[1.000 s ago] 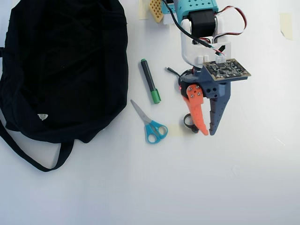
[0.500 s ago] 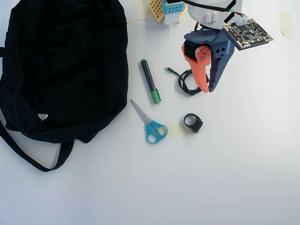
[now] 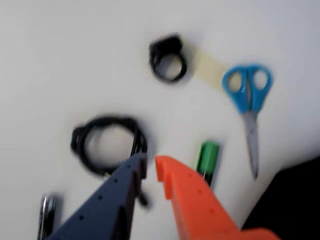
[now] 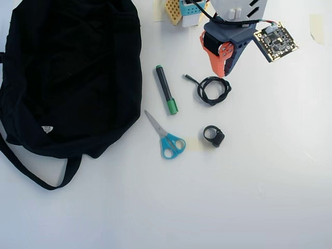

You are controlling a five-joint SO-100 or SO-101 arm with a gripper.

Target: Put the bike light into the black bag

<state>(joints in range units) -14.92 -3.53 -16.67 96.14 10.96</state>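
The bike light (image 4: 213, 136), a small black ring with a stubby body, lies free on the white table right of the scissors; in the wrist view the bike light (image 3: 168, 60) is blurred near the top. The black bag (image 4: 72, 78) fills the upper left of the overhead view, and only a corner of the bag (image 3: 292, 200) shows at the wrist view's lower right. My gripper (image 4: 223, 73) hovers near the arm base, just above the coiled cable and well away from the light. In the wrist view the gripper (image 3: 151, 164) has its orange and blue fingers nearly touching, with nothing between them.
A coiled black cable (image 4: 212, 90) lies under the fingertips. A black marker with a green cap (image 4: 166, 89) and blue-handled scissors (image 4: 166, 137) lie between the bag and the light. A pale tape patch (image 4: 194, 144) sits beside the light. The bag's strap (image 4: 36, 176) loops toward the front.
The gripper has drawn back from beside the bike light toward the arm base, past the coiled cable. The bike light stays on the table where it was.
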